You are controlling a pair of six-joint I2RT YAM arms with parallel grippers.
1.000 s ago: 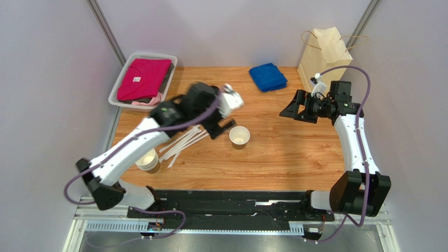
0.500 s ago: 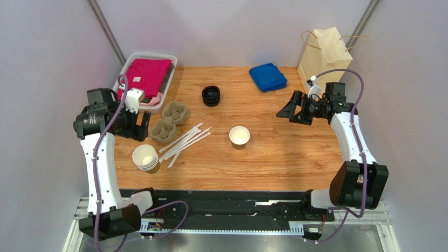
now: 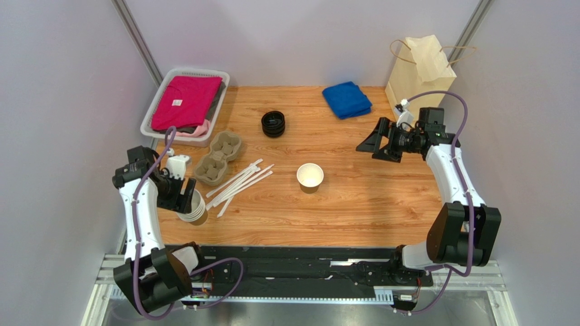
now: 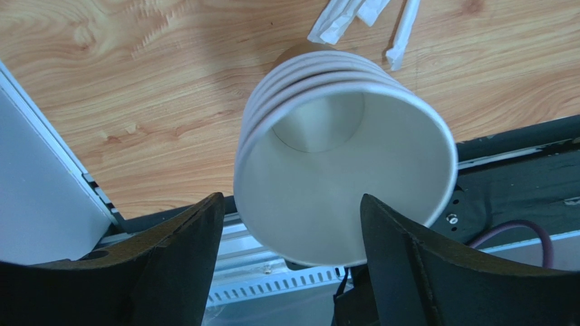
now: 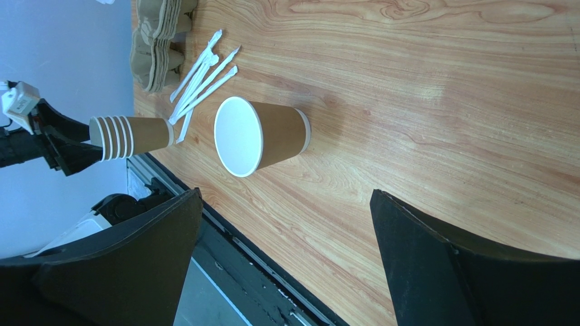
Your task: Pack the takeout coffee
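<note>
Left wrist: left end effector [image 4: 291, 204] gaping, empty, straddling stack [image 4: 340, 156], likely for gripping.
Right end effector [image 5: 286, 197]: gaping, empty, facing cup [image 5: 262, 136].

Left claw [image 4: 293, 200] spread wide; cup stack [image 4: 340, 176] seen between fingers [image 4: 170, 265]; wrapped straws [image 4: 354, 17] beyond.

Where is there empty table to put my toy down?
The biggest bare patch is the near right wood, between the single open cup and the right arm. A smaller gap lies between the black lids and the blue cloth. The left is crowded: cup carriers, straws, cup stack and left gripper.
</note>
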